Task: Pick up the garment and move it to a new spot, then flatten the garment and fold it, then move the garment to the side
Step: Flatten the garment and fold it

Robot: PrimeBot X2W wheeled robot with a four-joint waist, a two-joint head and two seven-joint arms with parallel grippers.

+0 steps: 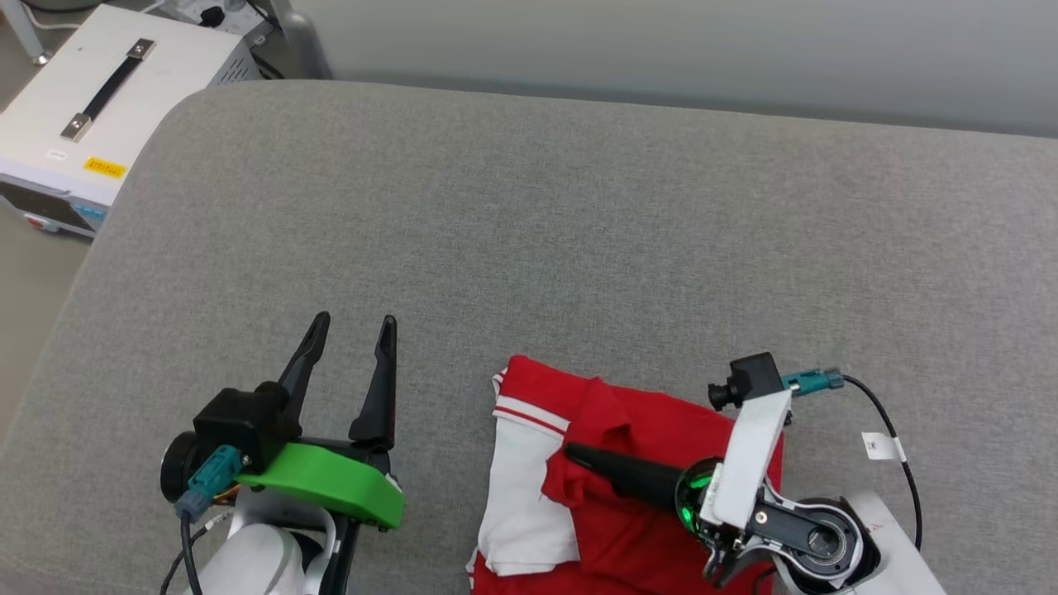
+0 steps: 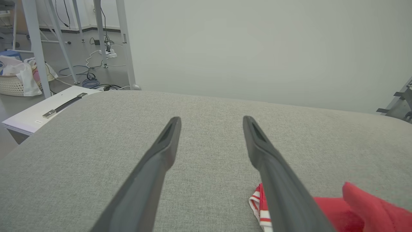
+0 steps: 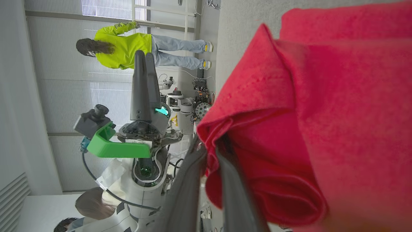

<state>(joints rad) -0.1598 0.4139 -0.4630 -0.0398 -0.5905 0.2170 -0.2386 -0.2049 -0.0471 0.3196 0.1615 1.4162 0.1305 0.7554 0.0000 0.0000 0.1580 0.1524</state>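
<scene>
My right jaws pinch a red fold of the garment point(image 1: 640, 413) at the near edge of the grey surface point(image 1: 529, 207); my left jaws stand wide apart near it.

No writing can be read with any certainty. The white box point(image 1: 165, 58) at the top left of the head view carries a yellow label point(image 1: 105, 168) with dark print too small to make out. A small white sticker point(image 1: 56, 154) near its front edge is just as illegible. A white tag point(image 1: 878, 445) on the black cable point(image 1: 909, 487) at the lower right bears one dark mark, too blurred to tell. In the right wrist view, a white label point(image 3: 139, 141) with tiny unreadable print sits on the left wrist housing point(image 3: 141, 129). The shirt point(image 1: 645, 413) shows plain red and white cloth with striped trim, and no lettering on it is readable.
</scene>
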